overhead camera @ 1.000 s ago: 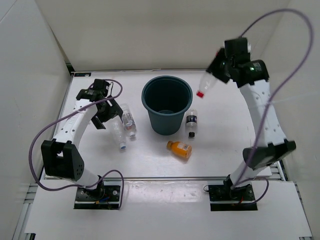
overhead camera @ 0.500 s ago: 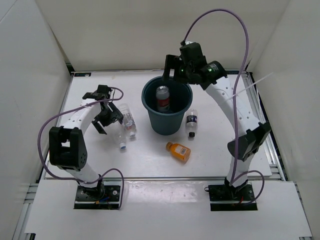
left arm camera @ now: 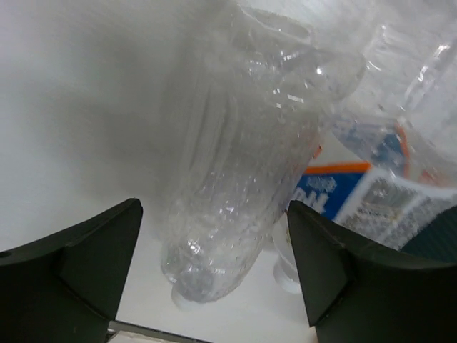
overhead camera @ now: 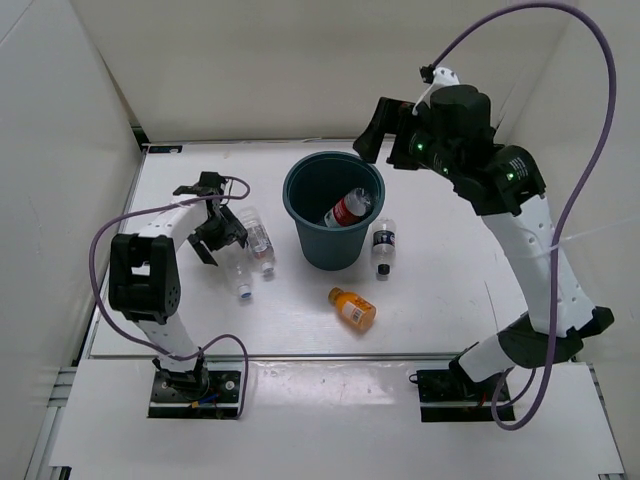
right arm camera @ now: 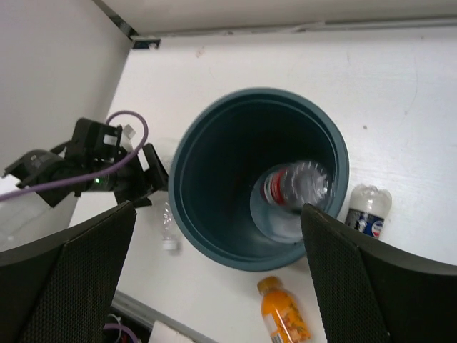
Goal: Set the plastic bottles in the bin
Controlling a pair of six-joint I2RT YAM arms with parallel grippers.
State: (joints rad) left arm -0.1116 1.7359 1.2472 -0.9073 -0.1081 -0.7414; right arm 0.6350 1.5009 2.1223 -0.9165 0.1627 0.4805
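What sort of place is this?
Probably a robot test booth: plain white walls box in a table, a left arm and right arm are mounted at its edge, with bottles and a bin.

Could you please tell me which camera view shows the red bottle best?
The right wrist view: it looks down into the bin and shows the red bottle largest. The top external view shows it smaller, leaning inside the bin; the left wrist view misses it.

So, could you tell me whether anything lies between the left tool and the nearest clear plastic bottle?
Nothing visible does: the clear crinkled plastic bottle lies ahead of the open left tool, framed between its fingers.
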